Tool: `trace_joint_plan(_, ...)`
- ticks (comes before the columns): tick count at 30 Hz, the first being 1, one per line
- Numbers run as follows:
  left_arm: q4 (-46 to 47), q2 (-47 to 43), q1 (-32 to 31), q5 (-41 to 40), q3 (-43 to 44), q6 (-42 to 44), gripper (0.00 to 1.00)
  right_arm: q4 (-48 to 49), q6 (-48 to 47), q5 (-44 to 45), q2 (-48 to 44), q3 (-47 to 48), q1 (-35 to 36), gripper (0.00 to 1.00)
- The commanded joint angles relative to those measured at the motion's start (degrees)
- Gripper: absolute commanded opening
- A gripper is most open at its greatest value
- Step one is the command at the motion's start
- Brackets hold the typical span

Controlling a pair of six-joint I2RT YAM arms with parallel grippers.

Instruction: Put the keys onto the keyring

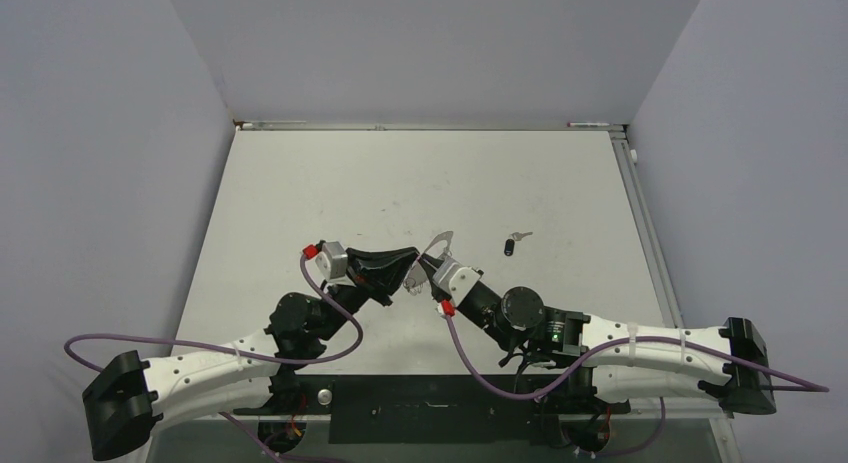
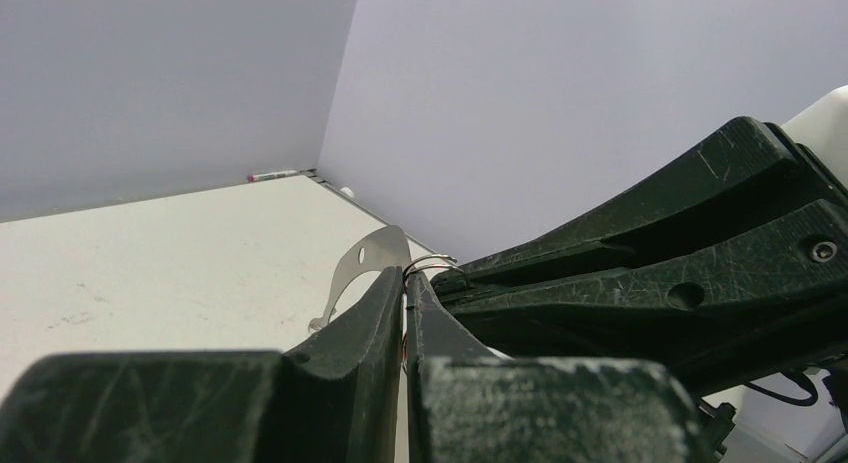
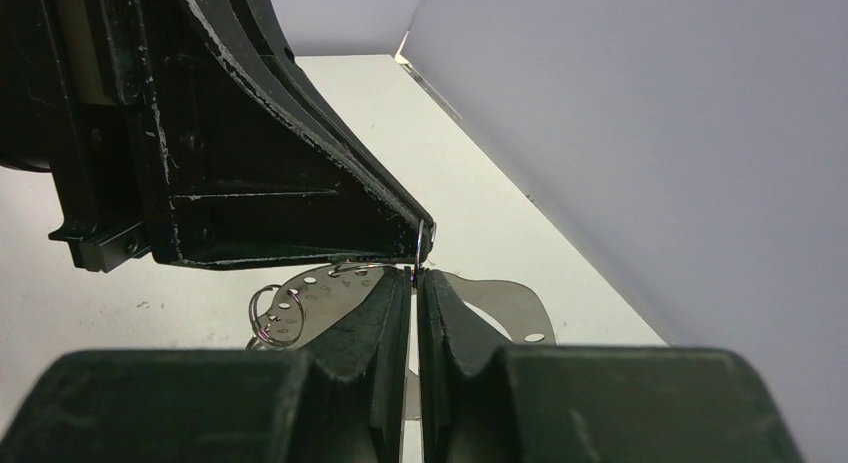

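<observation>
Both grippers meet above the table's middle. My left gripper (image 1: pixel 410 258) and right gripper (image 1: pixel 425 270) are tip to tip, both shut on the keyring's thin silver wire (image 2: pixel 432 262). The wire also shows in the right wrist view (image 3: pixel 419 245), between the two sets of tips. A flat silver plate with small holes (image 3: pixel 325 298) and small split rings (image 3: pixel 268 315) hang from it; the plate also shows from above (image 1: pixel 441 240). No green tag shows. One key (image 1: pixel 511 246), all silver, with a black fob beside its head, lies on the table to the right of the grippers, apart from them.
The white table (image 1: pixel 330 193) has walls at the left, back and right, and a raised strip along its right edge (image 1: pixel 640 213). Purple cables (image 1: pixel 330 358) loop beside both arms near the bases.
</observation>
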Motion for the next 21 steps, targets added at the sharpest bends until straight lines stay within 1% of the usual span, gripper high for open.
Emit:
trace_joint_plan(1, 6.19, -0.14, -1.48, 9.34, 0.07, -1.04, 0.00, 1.34, -1.32, -0.35, 0.19, 1.64, -0.77, 0.07)
trace_joint_plan(6, 7.05, 0.44, -1.48, 10.65, -0.64, -0.83, 0.00, 0.68, -2.18, -0.78, -1.00, 1.92, -0.78, 0.05)
trace_joint_plan(12, 8.90, 1.68, -1.48, 12.55, -1.64, -1.04, 0.00, -3.17, -4.50, -4.97, -1.39, 2.91, -0.72, 0.05)
trace_joint_plan(17, 10.26, 2.21, -1.48, 13.38, -2.60, -1.31, 0.00, -3.07, -5.97, -7.72, -3.46, 1.37, -0.68, 0.05)
trace_joint_plan(21, 12.62, 2.43, -1.48, 14.35, -4.03, -1.36, 0.00, -3.26, -6.36, -8.08, -5.17, 0.79, -0.69, 0.05)
